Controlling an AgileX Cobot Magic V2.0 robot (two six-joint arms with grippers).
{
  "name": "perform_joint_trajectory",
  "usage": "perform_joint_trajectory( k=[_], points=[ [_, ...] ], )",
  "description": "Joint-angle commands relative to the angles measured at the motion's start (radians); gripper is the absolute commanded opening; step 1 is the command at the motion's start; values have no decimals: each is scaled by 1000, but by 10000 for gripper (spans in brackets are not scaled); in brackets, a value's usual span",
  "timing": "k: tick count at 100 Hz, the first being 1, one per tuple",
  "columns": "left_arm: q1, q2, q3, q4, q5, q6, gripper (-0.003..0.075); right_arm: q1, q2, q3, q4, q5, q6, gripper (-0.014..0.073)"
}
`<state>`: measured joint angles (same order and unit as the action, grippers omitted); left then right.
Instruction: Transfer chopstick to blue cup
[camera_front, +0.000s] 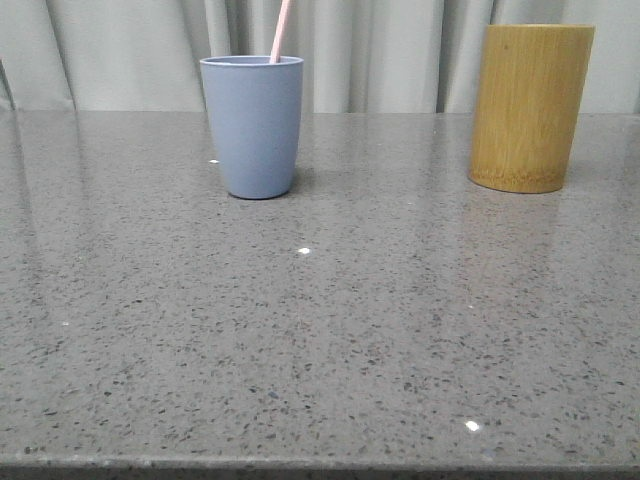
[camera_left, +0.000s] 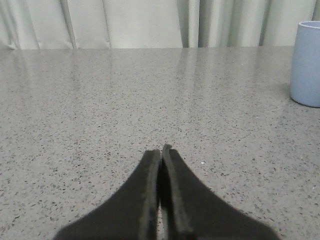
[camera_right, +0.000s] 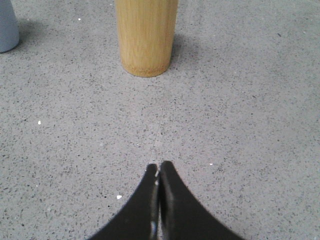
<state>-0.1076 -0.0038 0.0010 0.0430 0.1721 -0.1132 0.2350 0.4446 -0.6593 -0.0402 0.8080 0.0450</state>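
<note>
The blue cup (camera_front: 252, 125) stands upright on the grey table at the back left. A pale pink chopstick (camera_front: 281, 30) stands in it and leans right, running out of the top of the front view. The cup's edge also shows in the left wrist view (camera_left: 307, 65) and in the right wrist view (camera_right: 7, 27). My left gripper (camera_left: 161, 152) is shut and empty, low over the table, well short of the cup. My right gripper (camera_right: 159, 167) is shut and empty, facing the bamboo holder (camera_right: 146, 35) from a distance. Neither gripper shows in the front view.
The tall yellow-brown bamboo holder (camera_front: 530, 105) stands at the back right of the speckled grey table (camera_front: 320, 330). A pale curtain hangs behind the table.
</note>
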Motion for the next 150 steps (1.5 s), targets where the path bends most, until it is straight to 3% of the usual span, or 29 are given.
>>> perform_joint_trajectory(
  k=[1,23,37,51,98,150],
  points=[
    [2,-35,11,0,-87,-4,-19,-6,-30,-7,-32,-76,-9,-67],
    [2,-35,11,0,-87,-4,-19,-19,-213,190,-32,-311,-9,-67],
    [2,-35,11,0,-87,-4,-19,-80,-350,349,-26,-479,-9,-67],
    [2,-35,11,0,-87,-4,-19,-156,-479,466,5,-555,-9,-67],
    [2,-35,11,0,-88,-4,-19,-197,-471,663,10,-808,-4,-67],
    [2,-35,11,0,-88,-4,-19,-197,-471,687,11,-821,-3,-67]
  ],
)
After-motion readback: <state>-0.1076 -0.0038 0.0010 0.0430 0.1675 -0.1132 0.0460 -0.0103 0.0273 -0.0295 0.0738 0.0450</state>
